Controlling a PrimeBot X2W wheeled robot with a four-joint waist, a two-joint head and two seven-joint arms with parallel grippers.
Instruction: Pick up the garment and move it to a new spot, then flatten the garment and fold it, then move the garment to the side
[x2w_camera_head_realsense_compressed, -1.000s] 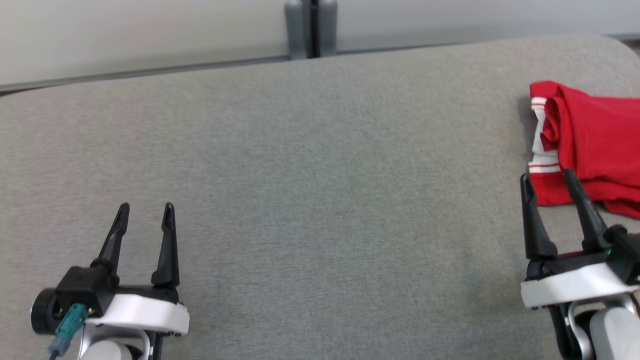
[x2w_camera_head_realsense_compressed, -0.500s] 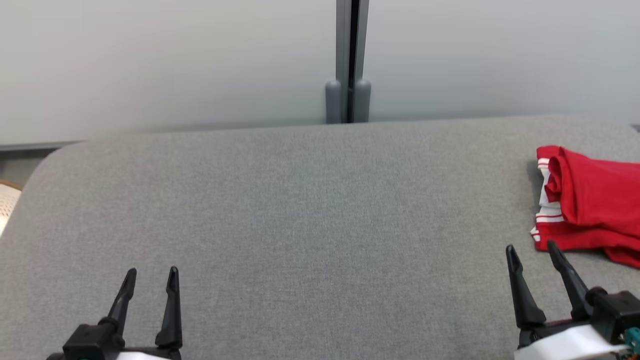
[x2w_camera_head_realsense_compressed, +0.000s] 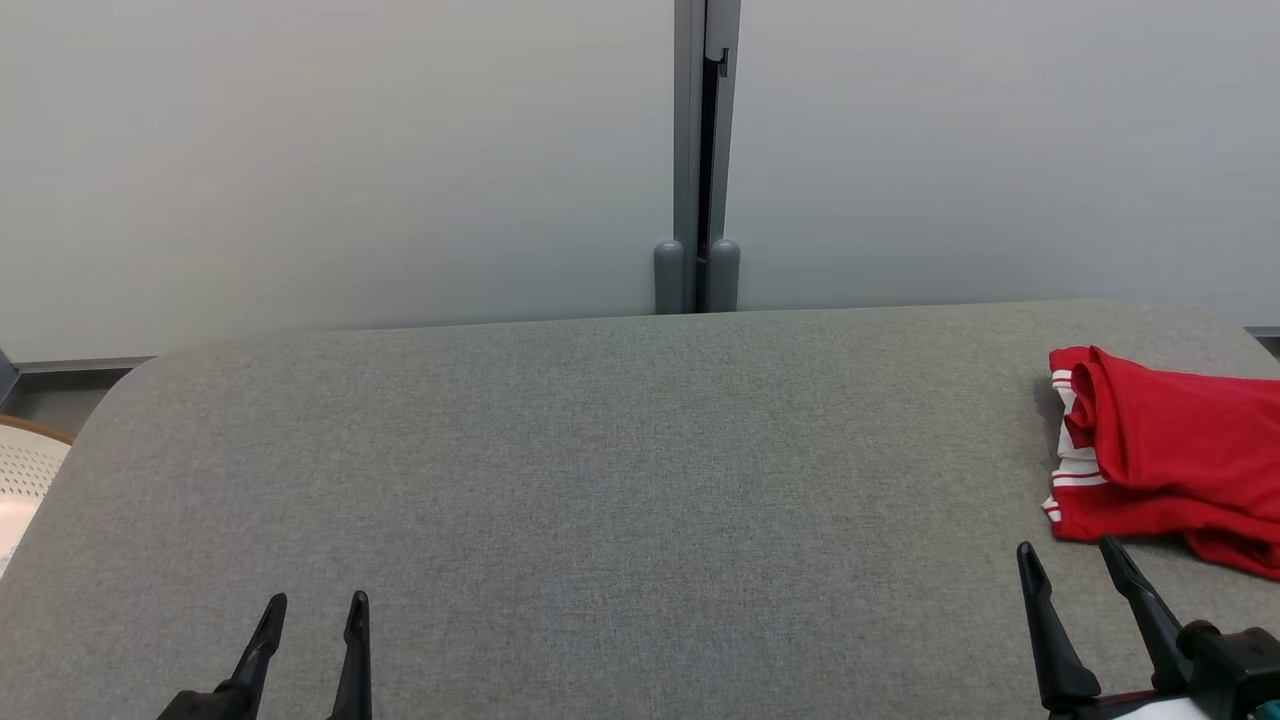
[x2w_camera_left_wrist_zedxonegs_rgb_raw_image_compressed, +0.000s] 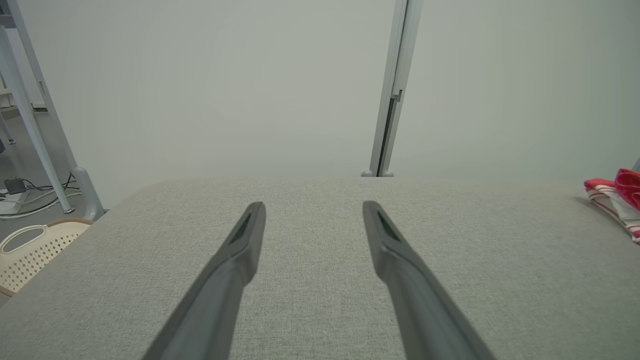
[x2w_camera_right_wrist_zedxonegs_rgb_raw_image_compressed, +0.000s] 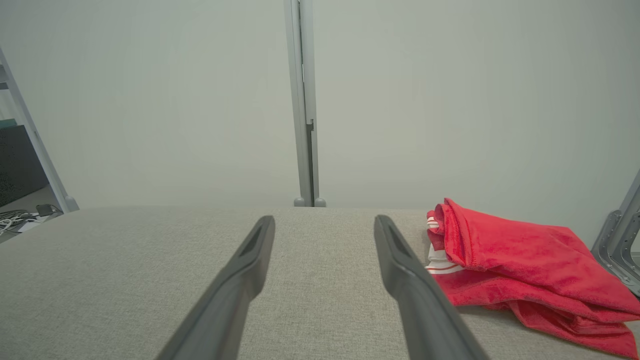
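The red garment, trimmed with white stripes along its left edge, lies in a loosely folded bundle on the grey fabric-covered table, at the table's right side near the far right corner. The right gripper is positioned just in front of the garment's near left corner. Its two dark fingers are spread wide and hold nothing. In the head view the outer fingertip ends close to the near hem; contact cannot be confirmed. In the right wrist view the garment lies to the right of the right-hand finger, outside the gap between the fingers. The left gripper is located at the table's near left, well apart from the garment, with its fingers likewise spread wide and empty above bare fabric. Behind the table, pale wall panels meet at a grey vertical post. A cream perforated basket stands on the floor beside the table's left end.
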